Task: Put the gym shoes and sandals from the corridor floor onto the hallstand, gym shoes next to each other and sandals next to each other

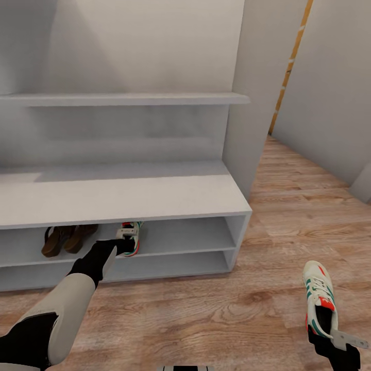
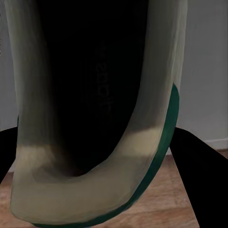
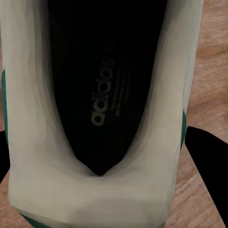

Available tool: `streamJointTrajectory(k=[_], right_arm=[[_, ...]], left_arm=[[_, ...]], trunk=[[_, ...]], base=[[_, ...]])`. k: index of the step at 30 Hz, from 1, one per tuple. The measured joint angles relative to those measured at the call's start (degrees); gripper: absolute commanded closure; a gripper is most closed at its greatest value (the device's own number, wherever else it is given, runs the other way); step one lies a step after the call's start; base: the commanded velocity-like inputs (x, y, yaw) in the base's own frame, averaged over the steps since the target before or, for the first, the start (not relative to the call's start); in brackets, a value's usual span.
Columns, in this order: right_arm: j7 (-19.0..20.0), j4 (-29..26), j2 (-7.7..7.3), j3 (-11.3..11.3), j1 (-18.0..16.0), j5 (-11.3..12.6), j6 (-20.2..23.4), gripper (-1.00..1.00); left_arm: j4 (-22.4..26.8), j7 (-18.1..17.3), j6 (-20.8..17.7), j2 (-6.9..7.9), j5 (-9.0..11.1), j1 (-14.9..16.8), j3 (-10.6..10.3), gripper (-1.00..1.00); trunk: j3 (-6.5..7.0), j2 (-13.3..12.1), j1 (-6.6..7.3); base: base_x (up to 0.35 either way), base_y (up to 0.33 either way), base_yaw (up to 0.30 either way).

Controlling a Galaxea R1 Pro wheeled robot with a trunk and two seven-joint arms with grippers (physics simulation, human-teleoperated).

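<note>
The gym shoes are split between your two arms: one gym shoe (image 1: 131,238) sits at the front edge of the upper open shelf of the hallstand (image 1: 154,198), under the bench top, with your left gripper (image 1: 119,246) closed on its heel end. In the left wrist view that shoe (image 2: 95,118) is seen from close up, dark inside, pale lining, green edge along one side, with the two dark fingers (image 2: 202,175) flanking it and a strip of floor below. The two sandals (image 1: 67,238) lie side by side on the same shelf, just to the left of that shoe, heels pointing out toward you. The other gym shoe (image 1: 319,300) is at the lower right of the head view, over the corridor floor (image 1: 216,314), well apart from the rack, and your right gripper (image 1: 337,342) has it clamped at the heel. The right wrist view looks straight down into this shoe (image 3: 102,109), the printed insole plainly readable, wood planks showing past its sides and a dark finger (image 3: 209,161) at the edge. You cannot tell from these views whether the right shoe rests on the floor or hangs just above it.
</note>
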State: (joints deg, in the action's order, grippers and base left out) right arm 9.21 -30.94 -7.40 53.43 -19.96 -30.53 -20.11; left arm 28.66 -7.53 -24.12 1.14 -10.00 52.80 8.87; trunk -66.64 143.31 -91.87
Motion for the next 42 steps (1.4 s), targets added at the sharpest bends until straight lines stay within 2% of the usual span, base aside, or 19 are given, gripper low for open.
streamJointTrajectory(k=[5, 10, 18, 40, 42], right_arm=[[0.0, 0.0, 0.05, 0.0, 0.0, 0.1, 0.0, 1.00], [-0.1, -0.1, 0.02, 0.1, 0.0, 0.1, 0.0, 1.00], [-0.2, -0.1, -0.01, 0.1, 0.0, 0.2, 0.0, 1.00], [-0.2, -0.1, -0.01, 0.1, 0.0, 0.1, 0.0, 1.00], [-0.2, -0.1, -0.01, 0.1, 0.0, 0.2, 0.0, 1.00]], left_arm=[[0.0, 0.0, 0.0, -0.03, 0.0, 0.0, 0.0, 1.00], [0.0, 0.0, 0.0, 0.04, -0.1, 0.0, 0.0, 1.00], [-0.1, 0.0, 0.0, 0.07, 0.0, -0.1, 0.0, 1.00], [-0.1, 0.0, 0.2, 0.05, 0.1, -0.2, -0.1, 1.00], [-0.4, 0.1, 1.4, 0.04, 0.1, -0.2, -0.1, 1.00]], trunk=[[0.00, 0.0, 0.00], [-1.32, 0.1, -0.14], [-1.97, 0.1, -0.13], [-2.14, 0.1, -0.13], [-2.14, 0.1, -0.11]], base=[[0.000, 0.000, 0.000], [0.000, 0.000, 0.000], [0.000, 0.000, 0.000], [0.065, 0.000, 0.000], [0.197, 0.000, 0.000]])
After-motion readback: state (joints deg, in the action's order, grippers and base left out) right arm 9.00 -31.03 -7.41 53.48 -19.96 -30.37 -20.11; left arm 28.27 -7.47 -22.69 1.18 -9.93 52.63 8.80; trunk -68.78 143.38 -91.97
